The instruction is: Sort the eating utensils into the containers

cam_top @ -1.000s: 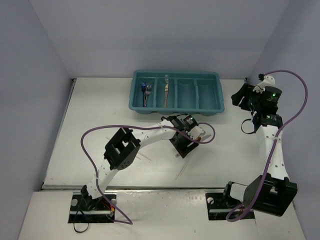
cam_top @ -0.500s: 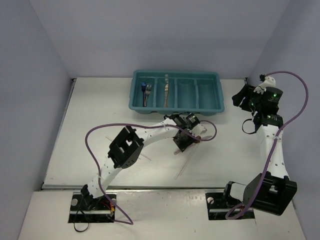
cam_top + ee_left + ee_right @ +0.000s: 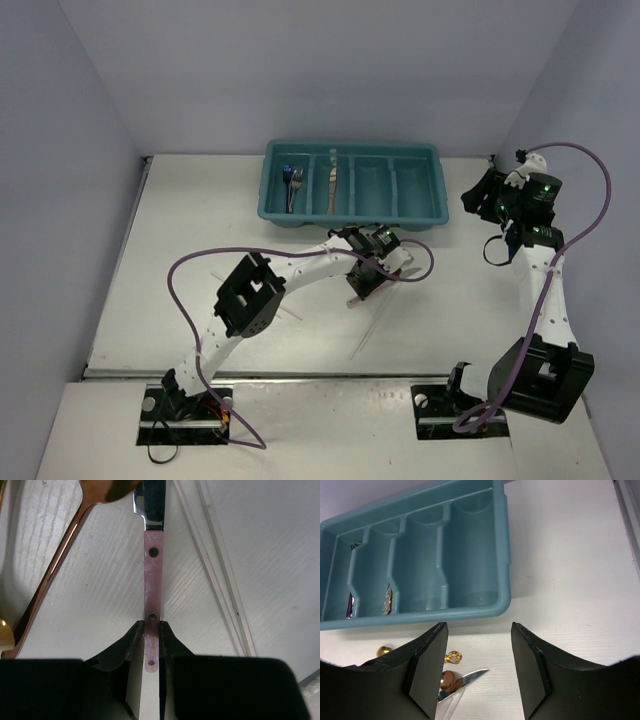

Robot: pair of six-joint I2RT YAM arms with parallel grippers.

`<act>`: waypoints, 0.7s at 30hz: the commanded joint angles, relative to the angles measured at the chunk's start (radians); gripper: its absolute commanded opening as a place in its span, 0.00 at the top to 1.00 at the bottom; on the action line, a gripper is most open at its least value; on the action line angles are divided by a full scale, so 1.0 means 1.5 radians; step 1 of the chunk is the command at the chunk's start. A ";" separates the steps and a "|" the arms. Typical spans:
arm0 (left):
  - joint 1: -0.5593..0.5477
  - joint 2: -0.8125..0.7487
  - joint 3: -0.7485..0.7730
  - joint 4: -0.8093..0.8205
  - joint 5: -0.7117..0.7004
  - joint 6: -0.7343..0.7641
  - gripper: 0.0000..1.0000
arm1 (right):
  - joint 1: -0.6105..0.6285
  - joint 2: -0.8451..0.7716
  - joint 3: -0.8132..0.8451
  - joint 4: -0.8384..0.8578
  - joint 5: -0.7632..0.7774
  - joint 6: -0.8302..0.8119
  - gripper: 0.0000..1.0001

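A knife with a pink riveted handle (image 3: 152, 585) and a steel blade lies flat on the white table. My left gripper (image 3: 151, 639) is shut on the near end of that handle, and in the top view it (image 3: 362, 281) sits low just in front of the tray. A copper spoon (image 3: 60, 555) lies to the knife's left and clear sticks (image 3: 215, 570) to its right. The teal tray (image 3: 418, 186) holds forks (image 3: 292, 186) in its leftmost compartment and a pale utensil (image 3: 332, 184) in the one beside it. My right gripper (image 3: 479, 670) hangs open and empty above the table.
The right wrist view shows the tray's wall (image 3: 504, 555), a small gold piece (image 3: 453, 656), the spoon bowl (image 3: 447, 680) and the knife tip (image 3: 476, 674) below it. A thin stick (image 3: 366, 335) lies on the table near the front.
My left gripper has shut onto the knife's pink handle and shifted slightly toward the tray. The right arm has hardly moved.
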 commanded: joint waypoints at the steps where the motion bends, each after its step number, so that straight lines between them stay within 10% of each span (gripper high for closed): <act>1: -0.008 -0.129 0.008 -0.011 0.010 0.014 1.00 | -0.005 0.002 0.033 0.040 -0.022 0.013 0.50; 13: 0.011 -0.274 -0.015 -0.008 0.050 0.005 1.00 | -0.004 0.036 0.052 0.038 -0.025 0.039 0.51; 21: 0.207 -0.261 0.056 0.045 0.054 -0.220 1.00 | -0.003 0.051 0.054 0.037 -0.029 0.052 0.51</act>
